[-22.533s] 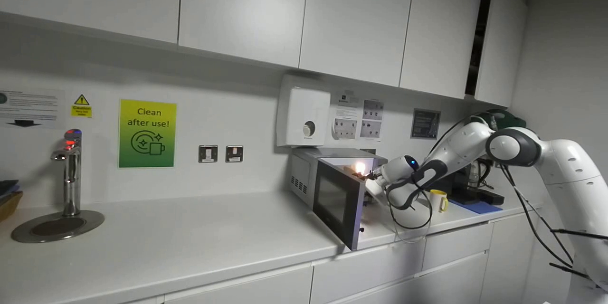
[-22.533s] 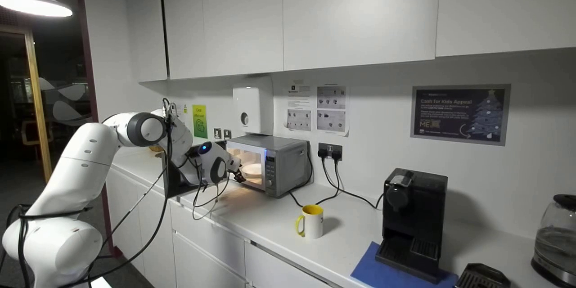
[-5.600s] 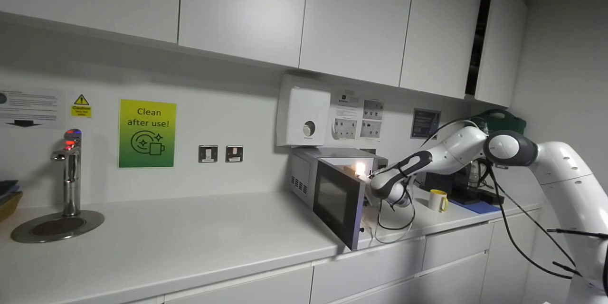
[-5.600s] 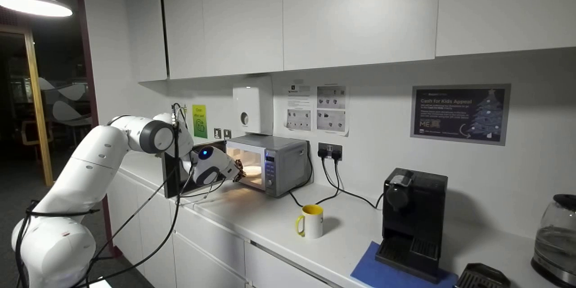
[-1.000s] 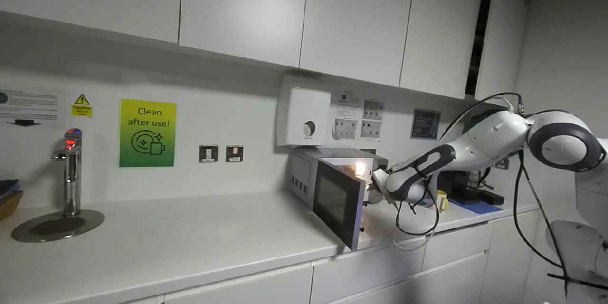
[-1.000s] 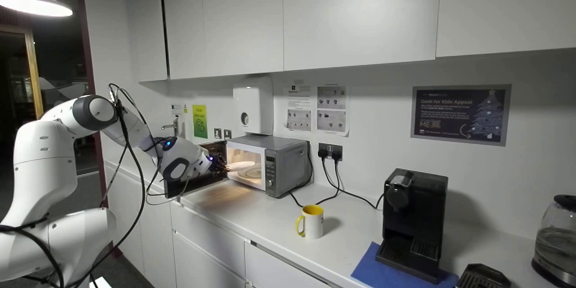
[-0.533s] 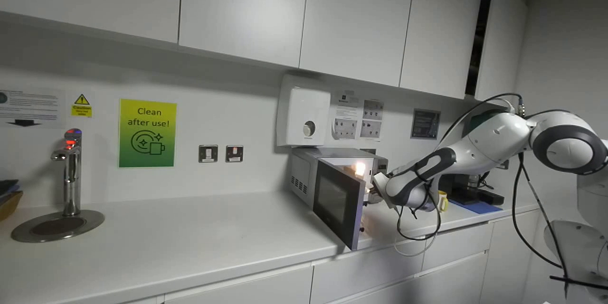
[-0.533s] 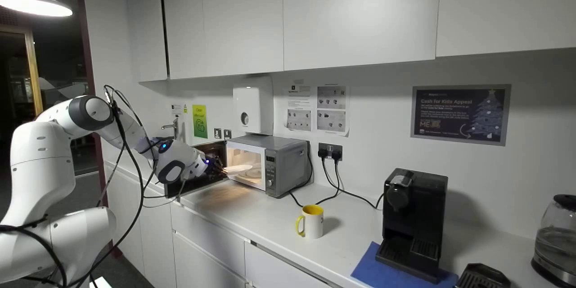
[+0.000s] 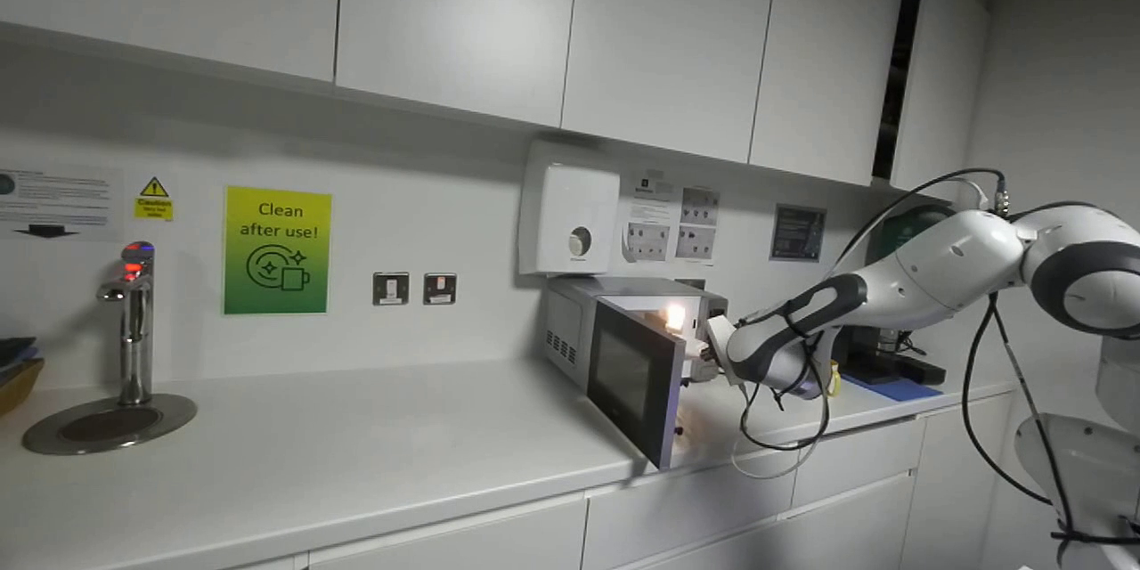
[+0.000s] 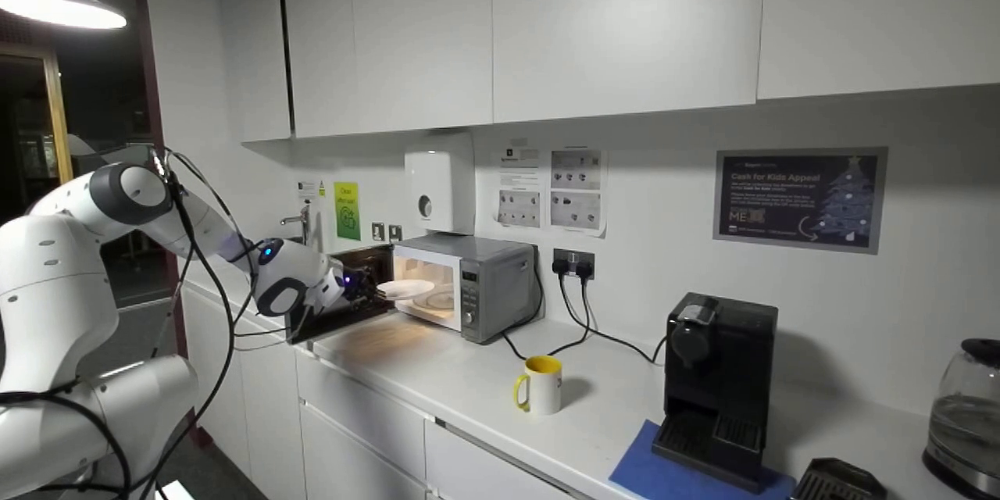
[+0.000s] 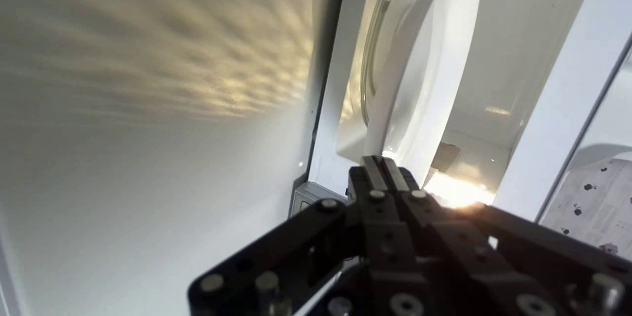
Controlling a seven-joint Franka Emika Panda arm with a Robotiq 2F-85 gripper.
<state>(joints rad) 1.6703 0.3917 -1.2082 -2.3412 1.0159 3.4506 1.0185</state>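
Robot arm [image 10: 209, 226]: leans in over the worktop [image 10: 484, 375] from the left, with dark cables looped along it.
Microwave door [image 10: 344, 318]: swung wide, standing behind the wrist in an exterior view.
Fingers [image 11: 374, 177]: pinched together on the near rim of a white plate [image 10: 406, 289], the tips almost meeting in the wrist view.
White plate: in the grip by its edge, about level, across the lit mouth of the microwave [image 10: 512, 289]; how deep it reaches inside cannot be told.
Microwave: glowing within, holding a glass turntable [image 10: 441, 301] on its floor, below the plate and apart from it.
Mug [image 10: 543, 389]: white outside, yellow inside and at the handle, upright on the worktop to the right of the microwave; its bottom is hidden, so its contents cannot be told.
Pod coffee machine [image 10: 719, 375]: black, farther right, on a blue mat [image 10: 634, 461].
Glass carafe [image 10: 969, 406]: at the right edge and partly cut off, seemingly part-filled with clear liquid.
Plate against earlier: in the oldest frame it sits inside the microwave; compared with half a second ago it is farther out, toward the door.
Arm against earlier: drawn farther back from the microwave.
Mug and door against earlier: unchanged.
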